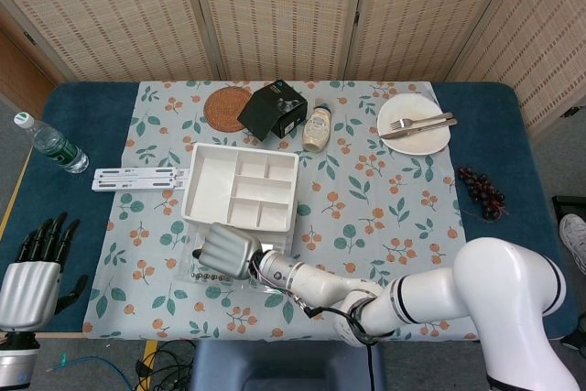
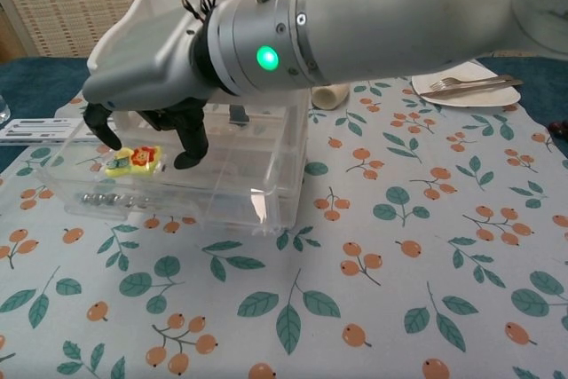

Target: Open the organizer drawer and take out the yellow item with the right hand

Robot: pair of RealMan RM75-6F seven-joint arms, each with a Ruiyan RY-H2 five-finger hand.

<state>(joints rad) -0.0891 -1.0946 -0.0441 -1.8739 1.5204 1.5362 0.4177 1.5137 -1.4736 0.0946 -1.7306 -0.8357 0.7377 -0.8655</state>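
Note:
The white organizer [image 1: 241,188] stands mid-table with its clear drawer [image 2: 169,185] pulled out toward me. In the drawer's left part lies the yellow item [image 2: 134,160], with a red flower on it. My right hand [image 2: 151,86] hovers over the drawer, fingers apart and pointing down on either side of the yellow item, holding nothing; from the head view the same right hand [image 1: 222,250] covers the item. My left hand [image 1: 35,272] hangs open off the table's left edge, fingers spread.
Small metal balls [image 2: 106,200] line the drawer's front. A white strip [image 1: 140,178] and a water bottle [image 1: 50,146] lie left of the organizer. Behind it are a round coaster [image 1: 226,107], a black box [image 1: 274,109] and a jar [image 1: 317,127]. A plate with fork [image 1: 414,123] and grapes [image 1: 482,191] sit right.

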